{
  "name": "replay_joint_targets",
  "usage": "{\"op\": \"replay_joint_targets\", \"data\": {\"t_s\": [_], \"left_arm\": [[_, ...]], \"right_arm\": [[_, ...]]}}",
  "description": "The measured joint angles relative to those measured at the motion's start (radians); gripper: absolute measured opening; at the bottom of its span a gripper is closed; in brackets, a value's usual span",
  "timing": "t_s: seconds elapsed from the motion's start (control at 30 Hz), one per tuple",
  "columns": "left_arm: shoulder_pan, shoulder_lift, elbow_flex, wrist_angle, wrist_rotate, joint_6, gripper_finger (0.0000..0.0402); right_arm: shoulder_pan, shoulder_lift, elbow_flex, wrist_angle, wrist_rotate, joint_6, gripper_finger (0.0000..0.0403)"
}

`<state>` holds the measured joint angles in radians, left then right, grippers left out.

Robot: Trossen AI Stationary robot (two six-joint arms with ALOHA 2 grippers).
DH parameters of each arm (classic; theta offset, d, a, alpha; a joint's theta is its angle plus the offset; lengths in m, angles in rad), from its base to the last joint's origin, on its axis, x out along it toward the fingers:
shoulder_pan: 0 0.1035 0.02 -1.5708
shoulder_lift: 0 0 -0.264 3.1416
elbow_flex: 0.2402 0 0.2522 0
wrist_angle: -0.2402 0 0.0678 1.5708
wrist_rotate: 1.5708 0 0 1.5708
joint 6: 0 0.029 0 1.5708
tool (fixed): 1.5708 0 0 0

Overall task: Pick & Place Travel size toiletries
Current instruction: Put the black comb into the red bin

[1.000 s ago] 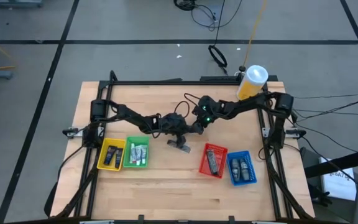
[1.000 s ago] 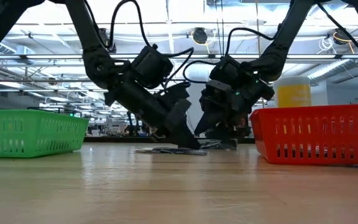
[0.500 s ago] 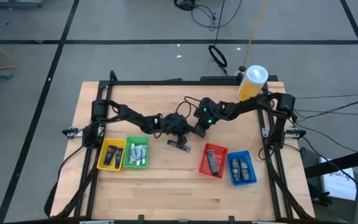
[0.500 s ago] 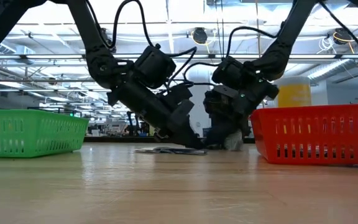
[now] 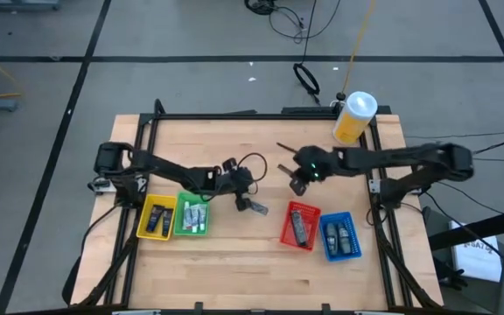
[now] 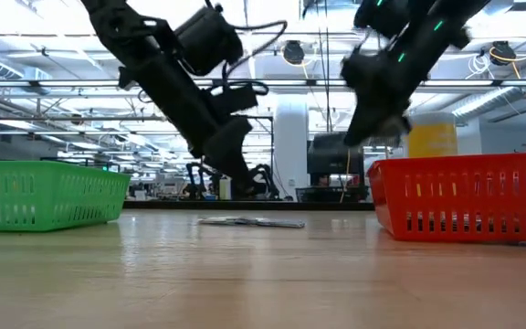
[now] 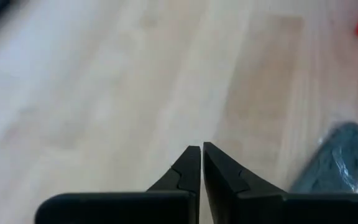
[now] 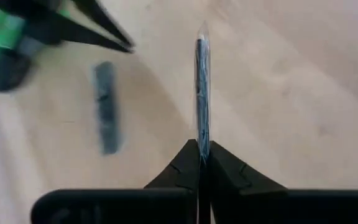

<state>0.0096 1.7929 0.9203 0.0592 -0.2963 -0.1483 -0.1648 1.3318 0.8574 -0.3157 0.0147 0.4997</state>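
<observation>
Your right gripper (image 8: 201,163) has its fingers pinched on a thin packet (image 8: 202,93) above the bench (image 5: 234,262). Your left gripper (image 7: 202,163) is closed and empty, beside the grey packet (image 7: 335,158).

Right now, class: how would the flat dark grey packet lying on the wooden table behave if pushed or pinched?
The flat dark grey packet lies flush on the wooden table, so it would probably slide, not roll. It looks thin, likely light and floppy. Pinching its low edge could be awkward.

Right claw (image 8: 201,163) pinches a thin, probably flat packet (image 8: 201,93) edge-on.
</observation>
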Motion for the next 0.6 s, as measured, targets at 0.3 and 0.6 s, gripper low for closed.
{"op": "replay_joint_targets", "data": {"t_s": [0.3,0.6], "left_arm": [[-0.063,-0.015,0.002,0.003,-0.124,0.039,0.0021],[-0.065,-0.015,0.002,0.001,-0.124,0.041,0.0021]], "right_arm": [[0.385,-0.184,0.002,-0.100,0.313,0.550,0.0007],[0.714,-0.062,0.001,-0.119,0.563,1.051,0.0006]]}}
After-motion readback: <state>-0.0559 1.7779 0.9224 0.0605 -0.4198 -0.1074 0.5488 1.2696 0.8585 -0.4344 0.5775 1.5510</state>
